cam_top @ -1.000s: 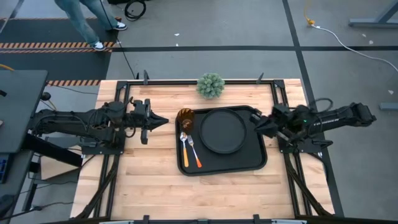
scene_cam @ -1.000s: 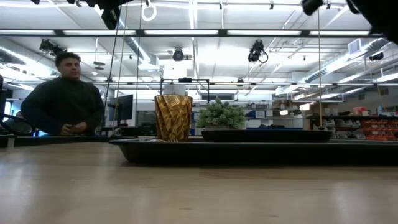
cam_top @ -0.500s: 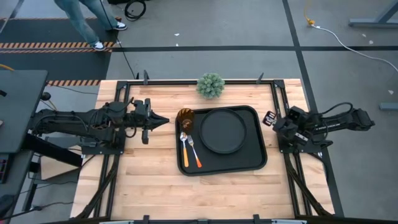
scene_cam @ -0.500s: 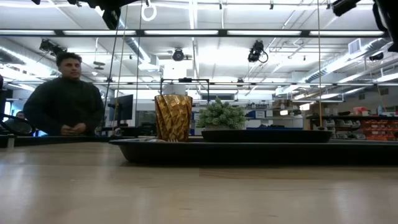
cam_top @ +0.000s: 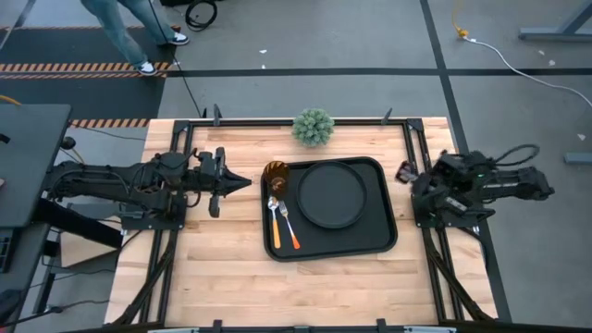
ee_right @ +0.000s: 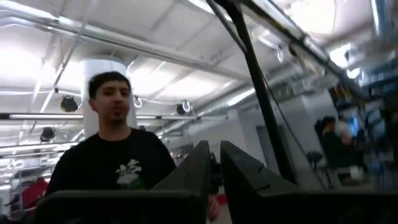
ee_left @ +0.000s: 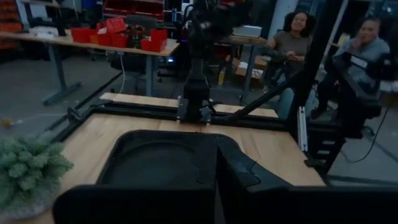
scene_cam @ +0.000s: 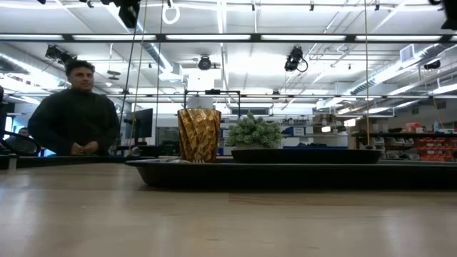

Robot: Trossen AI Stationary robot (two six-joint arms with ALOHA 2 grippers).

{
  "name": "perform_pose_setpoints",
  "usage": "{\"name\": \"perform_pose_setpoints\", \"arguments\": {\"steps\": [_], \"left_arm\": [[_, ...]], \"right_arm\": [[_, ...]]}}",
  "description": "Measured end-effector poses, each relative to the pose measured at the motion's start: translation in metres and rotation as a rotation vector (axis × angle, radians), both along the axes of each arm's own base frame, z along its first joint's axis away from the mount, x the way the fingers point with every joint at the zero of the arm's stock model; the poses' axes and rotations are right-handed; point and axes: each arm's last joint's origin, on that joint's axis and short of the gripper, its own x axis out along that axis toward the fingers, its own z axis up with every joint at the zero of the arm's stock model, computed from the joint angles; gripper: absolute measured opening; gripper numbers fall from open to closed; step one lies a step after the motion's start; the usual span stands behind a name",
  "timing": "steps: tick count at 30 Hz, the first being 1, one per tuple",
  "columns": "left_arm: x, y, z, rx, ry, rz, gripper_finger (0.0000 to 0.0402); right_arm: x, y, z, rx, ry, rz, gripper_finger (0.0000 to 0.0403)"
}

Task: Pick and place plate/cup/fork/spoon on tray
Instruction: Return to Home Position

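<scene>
Item: loaded black rectangular tray (cam_top: 384, 236), right arm withdrawn.
Round black plate (cam_top: 331, 195), amber cup (cam_top: 277, 174), fork (cam_top: 290, 225), spoon (cam_top: 274, 207) sat aboard; both grippers (cam_top: 238, 181) (cam_top: 407, 172) empty, left shut, right slightly open; task judged complete.

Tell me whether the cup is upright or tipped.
Upright: the cup stands vertical on the tray, rim up, beside the plate.

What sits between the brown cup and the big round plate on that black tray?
Nothing: in the high view the cup stands right beside the plate, with only a sliver of bare tray between them.
</scene>
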Motion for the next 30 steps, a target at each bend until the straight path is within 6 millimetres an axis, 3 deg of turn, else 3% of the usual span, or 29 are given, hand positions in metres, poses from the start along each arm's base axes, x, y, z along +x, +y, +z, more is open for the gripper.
{"name": "perform_pose_setpoints", "arguments": {"steps": [4,9,13,19,24,30], "left_arm": [[0.000,-0.001,0.000,0.050,0.001,-0.005,0.0009],[0.000,-0.001,0.000,0.005,-0.001,-0.003,0.0009],[0.000,-0.001,0.000,-0.043,-0.003,-0.001,0.0009],[0.000,-0.001,0.005,-0.062,-0.048,-0.001,0.0009],[0.000,0.000,0.011,-0.113,-0.120,-0.003,0.0009],[-0.001,0.000,0.018,-0.116,-0.184,0.004,0.0009]], "right_arm": [[-0.025,-0.004,0.004,-0.020,-0.064,-0.072,0.0045],[-0.039,-0.009,-0.009,0.038,0.042,-0.242,0.0045],[-0.033,-0.012,-0.017,0.015,0.109,-0.403,0.0045],[-0.023,-0.016,-0.027,-0.179,0.152,-0.637,0.0045],[-0.020,-0.017,-0.035,-0.188,0.246,-0.644,0.0045],[-0.023,-0.017,-0.028,-0.026,0.221,-0.577,0.0045]]}}
